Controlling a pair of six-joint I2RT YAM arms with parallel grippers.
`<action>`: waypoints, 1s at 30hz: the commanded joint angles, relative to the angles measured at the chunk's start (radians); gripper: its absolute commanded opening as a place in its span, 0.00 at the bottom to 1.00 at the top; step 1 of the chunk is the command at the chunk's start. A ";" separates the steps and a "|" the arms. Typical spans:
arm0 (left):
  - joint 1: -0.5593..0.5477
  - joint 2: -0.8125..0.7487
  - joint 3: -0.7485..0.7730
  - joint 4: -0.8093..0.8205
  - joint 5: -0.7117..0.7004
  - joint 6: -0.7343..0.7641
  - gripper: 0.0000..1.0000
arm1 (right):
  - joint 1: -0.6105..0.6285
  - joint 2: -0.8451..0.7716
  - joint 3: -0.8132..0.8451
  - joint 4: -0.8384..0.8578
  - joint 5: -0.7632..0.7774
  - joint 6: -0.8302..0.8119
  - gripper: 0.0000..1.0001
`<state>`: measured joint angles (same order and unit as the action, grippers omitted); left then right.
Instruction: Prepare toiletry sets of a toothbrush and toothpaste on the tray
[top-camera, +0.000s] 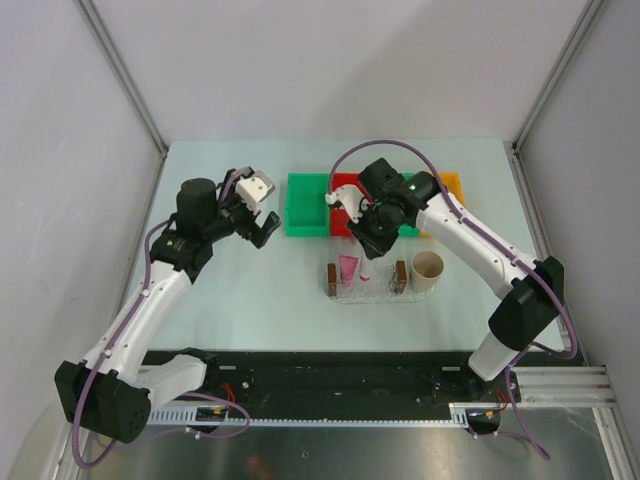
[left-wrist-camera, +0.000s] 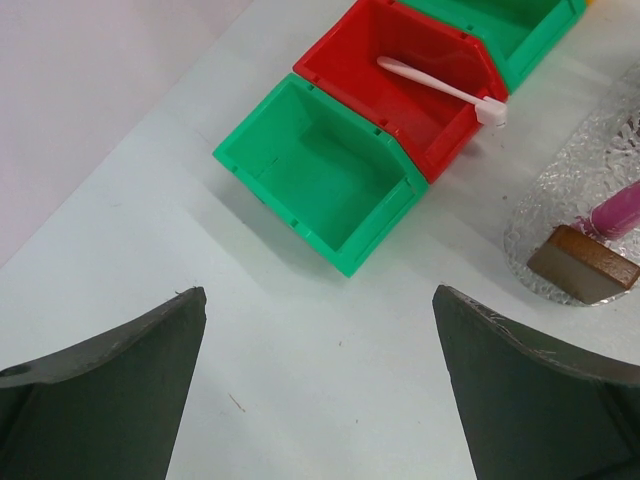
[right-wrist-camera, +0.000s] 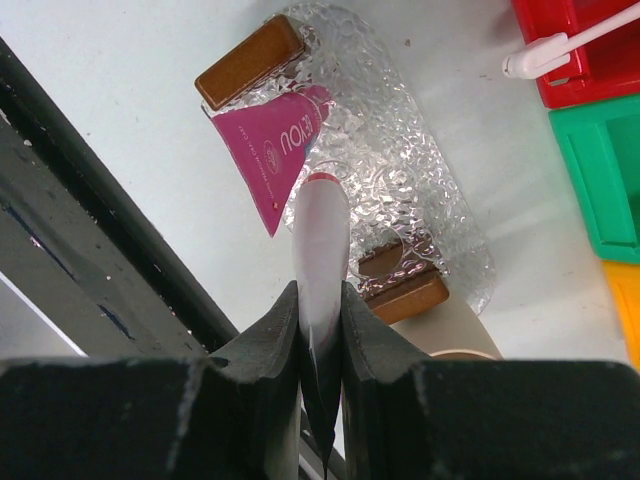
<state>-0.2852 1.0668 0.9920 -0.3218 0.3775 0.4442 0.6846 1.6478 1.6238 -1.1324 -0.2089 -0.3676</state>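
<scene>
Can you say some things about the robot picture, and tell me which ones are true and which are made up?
1. The white toothbrush lies in the red bin. True.
2. The pink toothpaste is in a green bin. False: it lies on the clear tray.
3. The left fingers hold something. False: they are wide open and empty.
4. The right fingers pinch a pale tube over the tray. True.

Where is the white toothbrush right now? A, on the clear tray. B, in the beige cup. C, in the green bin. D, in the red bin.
D: the toothbrush lies across the red bin, its head poking past the front rim.
</scene>
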 joint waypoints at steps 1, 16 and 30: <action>0.011 -0.013 -0.007 0.018 0.029 -0.019 1.00 | 0.009 0.018 0.036 0.028 0.034 0.004 0.00; 0.017 -0.005 -0.010 0.018 0.043 -0.024 1.00 | 0.010 -0.005 0.067 0.003 0.045 -0.005 0.00; 0.018 -0.007 -0.016 0.018 0.049 -0.024 1.00 | 0.009 0.000 0.034 0.025 0.034 -0.004 0.00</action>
<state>-0.2783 1.0668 0.9775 -0.3214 0.3992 0.4438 0.6884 1.6535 1.6432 -1.1313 -0.1726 -0.3683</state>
